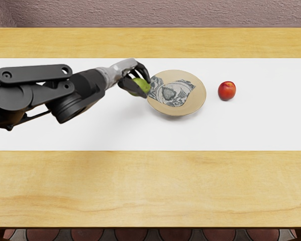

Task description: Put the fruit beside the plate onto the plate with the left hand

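Fruit on this table comes in two pieces, and the green one is the one in hand, so it is read as the one the task means.

Nearest is a bare wooden strip of the table, with nothing on it. Beyond lies a white runner, which carries everything else.

On the runner, the left arm reaches in from the left edge, stretched low toward the middle. Its left hand is clenched around the green fruit, dark fingers curling over the top and side. The grasp sits just at the plate's left rim, a sign the carry is under way, not finished. Whether the fruit is clear of the runner or touching the rim cannot be told from this angle.

The plate lies just right of the hand, patterned, with no fruit resting inside. A short move rightward and a release should do it; letting go too early risks a roll off the rim.

A red fruit sits near the plate's right side, apart from it and untouched.

Farthest are another wooden strip and the wall.
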Controlling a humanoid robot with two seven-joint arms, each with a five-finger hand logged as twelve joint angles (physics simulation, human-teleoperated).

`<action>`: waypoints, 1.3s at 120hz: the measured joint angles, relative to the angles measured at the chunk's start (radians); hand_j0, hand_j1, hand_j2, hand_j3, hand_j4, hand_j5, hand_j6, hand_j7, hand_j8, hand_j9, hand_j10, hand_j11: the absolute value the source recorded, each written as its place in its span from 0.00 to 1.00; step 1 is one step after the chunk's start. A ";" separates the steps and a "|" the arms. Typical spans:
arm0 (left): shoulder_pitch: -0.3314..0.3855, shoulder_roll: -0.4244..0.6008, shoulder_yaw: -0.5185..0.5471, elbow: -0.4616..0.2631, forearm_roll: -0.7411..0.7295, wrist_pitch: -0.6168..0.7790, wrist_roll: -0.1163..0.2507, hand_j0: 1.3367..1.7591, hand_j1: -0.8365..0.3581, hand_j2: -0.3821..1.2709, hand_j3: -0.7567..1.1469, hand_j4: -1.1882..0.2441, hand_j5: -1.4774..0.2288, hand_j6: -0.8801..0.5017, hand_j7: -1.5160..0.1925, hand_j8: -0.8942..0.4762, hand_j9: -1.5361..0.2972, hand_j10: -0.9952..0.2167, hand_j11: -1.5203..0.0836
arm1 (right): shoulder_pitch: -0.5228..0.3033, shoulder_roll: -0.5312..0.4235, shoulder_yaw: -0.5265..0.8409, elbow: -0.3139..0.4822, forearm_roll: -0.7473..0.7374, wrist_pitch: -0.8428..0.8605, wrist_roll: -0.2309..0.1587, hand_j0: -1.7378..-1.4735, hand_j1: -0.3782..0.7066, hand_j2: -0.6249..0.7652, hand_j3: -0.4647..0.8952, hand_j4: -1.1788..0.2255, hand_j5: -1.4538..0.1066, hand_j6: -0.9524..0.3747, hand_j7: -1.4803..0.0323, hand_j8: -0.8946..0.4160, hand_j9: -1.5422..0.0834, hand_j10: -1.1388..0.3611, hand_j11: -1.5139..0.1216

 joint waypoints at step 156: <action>0.117 -0.144 -0.040 0.182 0.001 -0.131 -0.197 0.74 0.38 0.39 0.40 0.33 0.22 0.39 0.27 0.46 0.27 0.48 0.30 | 0.000 0.000 0.000 0.000 0.000 0.000 0.000 0.30 0.05 0.45 0.34 0.83 0.92 0.71 0.96 0.67 0.94 0.75 0.91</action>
